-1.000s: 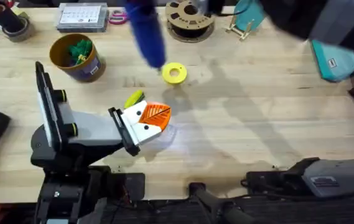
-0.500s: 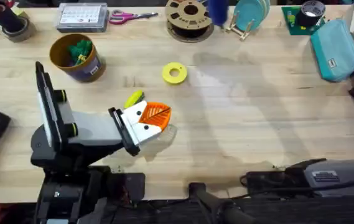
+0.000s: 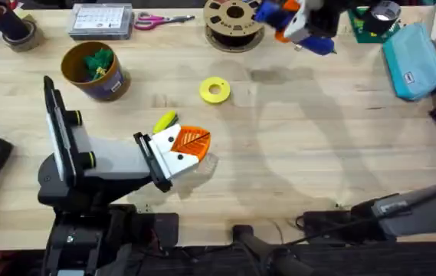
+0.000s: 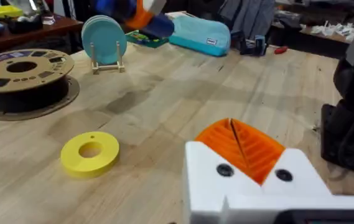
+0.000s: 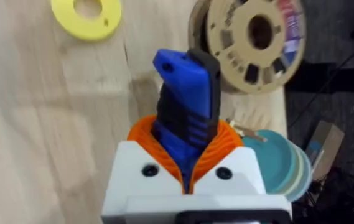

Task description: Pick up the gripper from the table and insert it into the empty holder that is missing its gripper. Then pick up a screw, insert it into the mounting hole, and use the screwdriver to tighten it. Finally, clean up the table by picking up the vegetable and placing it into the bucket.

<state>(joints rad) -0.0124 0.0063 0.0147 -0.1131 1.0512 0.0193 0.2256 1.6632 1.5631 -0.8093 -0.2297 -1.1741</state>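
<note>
We observe the right gripper [image 5: 189, 165] clamping the screwdriver [image 5: 186, 112] at upper center of the overhead frame; the left gripper [image 3: 191, 146], fingers together, rests beside the vegetable [image 3: 165, 121].

Your left claw [image 3: 191, 146] is sitting low at the desk's [image 3: 317, 169] left-centre, with the vegetable [image 3: 165, 121] lying just behind it. The bucket [image 3: 93, 71] is standing farther back and to the left. The ring-shaped disc [image 3: 215, 90] is lying behind the claw, toward the middle. Your right claw [image 5: 188, 163] is hanging over the far edge, gripping the screwdriver [image 5: 186, 106] beside the filament spool [image 3: 234, 22].
</note>
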